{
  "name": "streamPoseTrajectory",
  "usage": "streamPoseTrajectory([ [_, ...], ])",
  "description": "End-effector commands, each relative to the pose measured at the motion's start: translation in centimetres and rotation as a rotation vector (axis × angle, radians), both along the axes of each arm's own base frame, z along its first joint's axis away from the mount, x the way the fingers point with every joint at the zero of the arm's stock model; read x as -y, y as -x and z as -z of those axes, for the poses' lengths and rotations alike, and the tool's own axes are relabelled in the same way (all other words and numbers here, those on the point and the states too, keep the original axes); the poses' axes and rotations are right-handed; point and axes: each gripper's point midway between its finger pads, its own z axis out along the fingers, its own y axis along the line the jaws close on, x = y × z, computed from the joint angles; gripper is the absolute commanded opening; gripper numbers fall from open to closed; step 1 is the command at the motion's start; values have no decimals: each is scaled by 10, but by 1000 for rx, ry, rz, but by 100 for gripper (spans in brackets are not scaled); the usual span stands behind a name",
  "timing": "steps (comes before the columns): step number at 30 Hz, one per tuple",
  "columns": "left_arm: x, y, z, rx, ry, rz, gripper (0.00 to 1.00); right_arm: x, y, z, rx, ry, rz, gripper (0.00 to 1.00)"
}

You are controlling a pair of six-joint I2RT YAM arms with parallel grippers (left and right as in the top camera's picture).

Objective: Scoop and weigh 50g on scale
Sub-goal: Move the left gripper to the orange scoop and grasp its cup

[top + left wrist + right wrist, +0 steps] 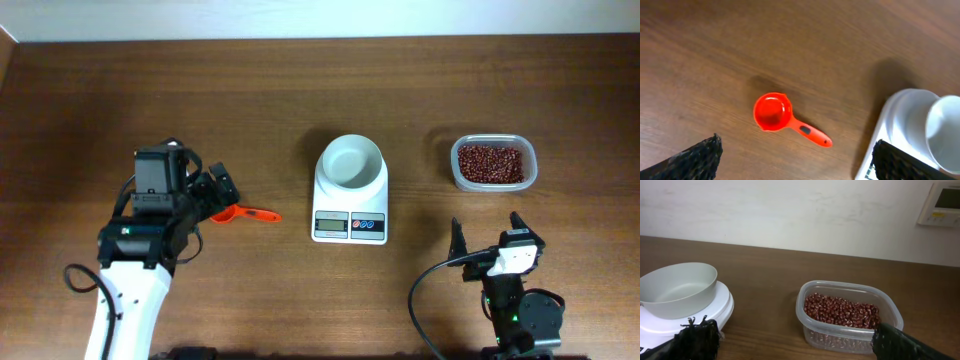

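Left gripper: jaws fully open, nothing held. It hangs over the orange scoop, which lies flat on the table. In the left wrist view the scoop sits between the two fingertips and clear of both. No contact visible. The scoop's cup faces up and is empty, with the handle pointing toward the scale. In the overhead view the gripper covers part of the cup, and only the handle and the cup's edge show.

Right gripper: jaws fully open, nothing held. It is near the front edge of the table, in front of the clear tub and aimed at it, not touching. In the right wrist view the tub sits ahead between the fingertips and the scale is off to the left.

The scale is mid-table, between the two arms. The white bowl sits on its platform, upright and empty. The display and buttons face the front edge. The reading is too small to make out.

Beans: all in the tub, a deep layer across the bottom. The tub is to the right of the scale, apart from it, with no lid on.

The scoop is to the left of the scale, near it, with a gap between the handle tip and the scale body.
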Motion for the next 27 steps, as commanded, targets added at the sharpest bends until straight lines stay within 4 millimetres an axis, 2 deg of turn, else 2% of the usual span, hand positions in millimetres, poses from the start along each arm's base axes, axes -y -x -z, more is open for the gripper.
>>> streamPoseTrajectory([
  [1,-9,-7,12,-49,-29,-58,99,-4,1,2,-3,-7,-20,99],
  [4,-21,-15,35,-113,-77,-118,99,-4,1,2,-4,-7,-20,99],
  [10,-22,-30,58,-150,-90,-123,99,-4,1,2,-3,-7,-19,99],
  [12,-32,-30,62,-165,-139,-151,99,-4,1,2,-3,-7,-20,99],
  [14,-32,-27,69,-191,-125,-184,99,-4,1,2,-3,-7,-20,99],
  [16,-31,-18,86,-262,-83,-253,83,-4,1,2,-3,-7,-20,99],
  [18,-21,-16,105,-327,-39,-226,64,-4,1,2,-3,-7,-20,99],
  [22,-17,-19,146,-422,-30,-220,53,-4,1,2,-3,-7,-20,99],
  [25,-17,-27,154,-408,-20,-239,46,-4,1,2,-3,-7,-19,99],
  [27,-17,-24,155,-412,12,-315,39,-4,1,2,-3,-7,-20,99],
])
